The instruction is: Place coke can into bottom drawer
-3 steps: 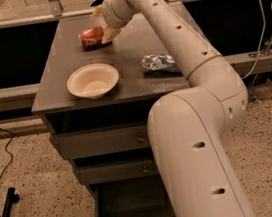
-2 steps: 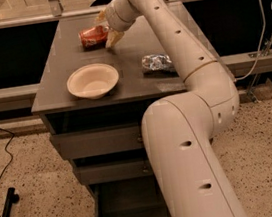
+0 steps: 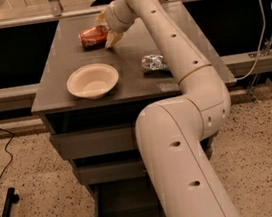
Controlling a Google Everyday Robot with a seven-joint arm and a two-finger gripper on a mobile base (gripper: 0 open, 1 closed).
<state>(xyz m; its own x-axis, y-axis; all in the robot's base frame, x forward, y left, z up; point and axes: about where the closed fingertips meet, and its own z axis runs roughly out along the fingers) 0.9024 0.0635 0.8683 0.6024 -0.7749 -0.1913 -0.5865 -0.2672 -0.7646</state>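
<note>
Fingers [image 3: 112, 39] of the gripper [image 3: 106, 31] have edged closer in the last second and now stand spread either side of the coke can [image 3: 92, 36], lying unclamped on the counter [image 3: 53, 79], so closing looks next, the open bottom drawer [image 3: 125, 209] waiting far below them.

coke can [image 3: 92, 36] red, lying on its side, far back | gripper [image 3: 106, 30] touching its end | bottom drawer [image 3: 122, 208] open, dark inside

Arm [image 3: 178, 49] fwd, end effector [image 3: 107, 30] low (angled down).
</note>
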